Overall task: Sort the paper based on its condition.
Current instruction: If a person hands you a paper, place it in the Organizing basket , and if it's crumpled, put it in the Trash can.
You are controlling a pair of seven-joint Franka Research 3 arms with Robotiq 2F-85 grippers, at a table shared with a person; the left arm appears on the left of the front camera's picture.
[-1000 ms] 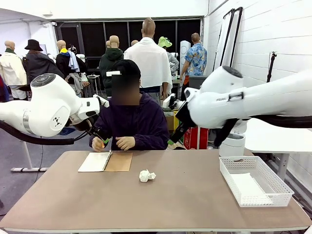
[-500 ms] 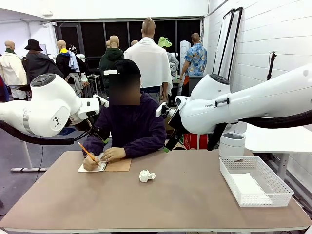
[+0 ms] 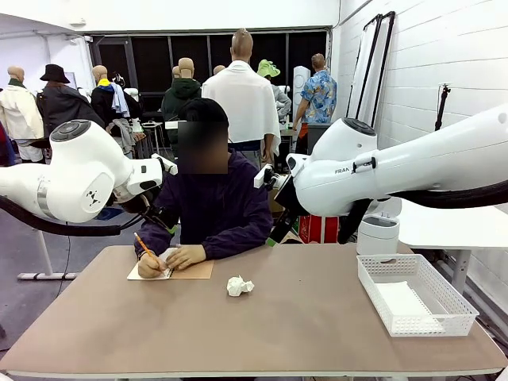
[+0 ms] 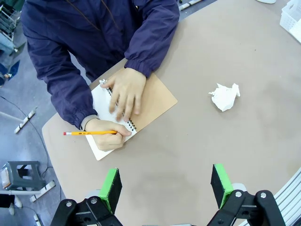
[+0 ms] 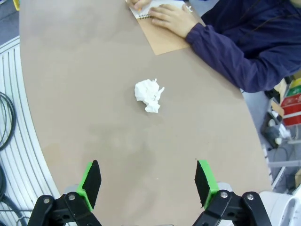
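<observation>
White crumpled paper [image 3: 239,286] sits around the middle of the table [image 3: 302,341], well clear of every edge and well apart from the mesh basket [image 3: 375,296] at the right edge. A flat sheet [image 3: 406,305] lies inside that basket.

The left gripper [image 4: 165,176] and the right gripper [image 5: 147,172] both hover above the table with fingers spread wide, holding nothing. At the far edge the person's hands [image 4: 124,89] rest on a notebook [image 4: 157,101], one of them holding a pencil [image 4: 89,133].

The step in hand looks like fetching the wad, and the right gripper seems better placed, since the wad lies ahead of its open fingers. To do it well, I would come straight down over the lump, straddle its widest part, and close gently so that it compresses rather than squirts out sideways. The approach should keep away from the far edge, where the person is writing.

The wad is a rough lump with no real long axis and points nowhere definite. From the front it reads slightly wider than tall, with a small lobe toward the right edge. Any finger angle should therefore serve. The sheet in the basket lies flat, its long side running along the basket's length.
</observation>
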